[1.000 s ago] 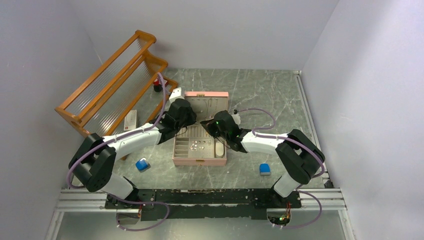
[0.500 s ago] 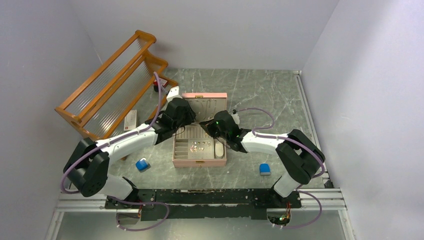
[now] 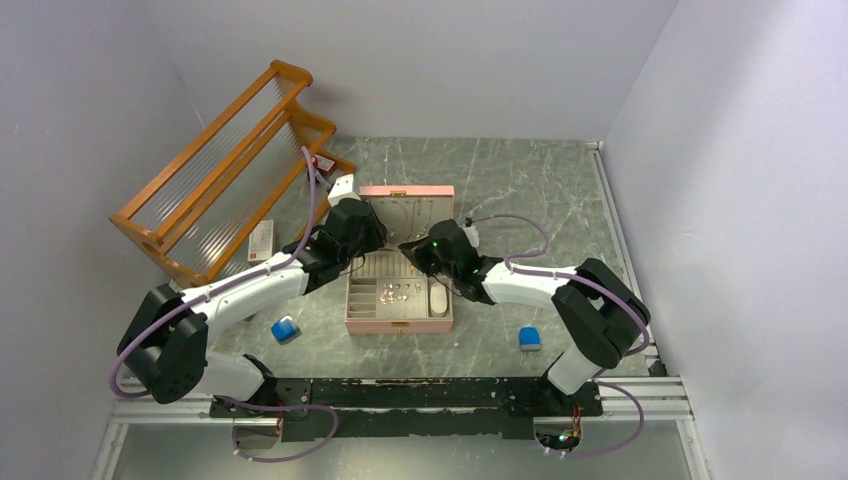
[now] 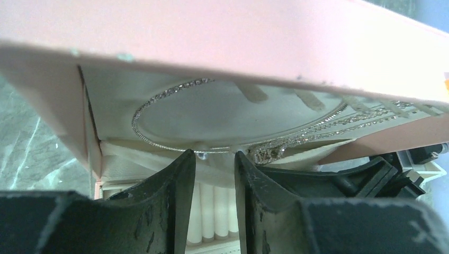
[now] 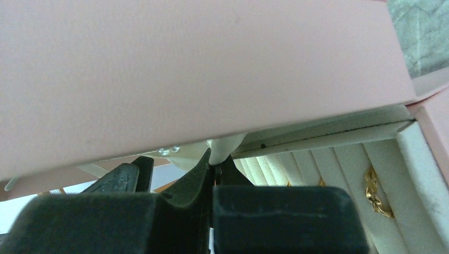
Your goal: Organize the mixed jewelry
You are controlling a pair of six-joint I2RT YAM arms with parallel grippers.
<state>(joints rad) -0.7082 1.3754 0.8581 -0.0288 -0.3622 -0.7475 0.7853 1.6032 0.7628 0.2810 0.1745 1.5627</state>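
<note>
The pink jewelry box (image 3: 399, 322) stands open at mid-table, its lid (image 3: 381, 192) raised at the back. My left gripper (image 3: 375, 238) is open at the lid's left inside; in the left wrist view its tips (image 4: 214, 153) sit just below a sparkling silver chain loop (image 4: 159, 100) lying in the lid's cream pocket. My right gripper (image 3: 408, 246) is shut on the pocket's cream flap (image 5: 222, 148) under the lid (image 5: 201, 69). A gold piece (image 5: 377, 193) lies in the ring rolls. Small silver pieces (image 3: 400, 292) lie in the tray.
A wooden rack (image 3: 225, 170) stands at the back left, with a red item (image 3: 322, 162) and a white card (image 3: 260, 240) beside it. Two blue blocks (image 3: 285, 329) (image 3: 529, 338) lie either side of the box, near the front.
My left arm has swung its elbow left, its gripper edging up. The right arm has barely moved and still pinches the flap.
</note>
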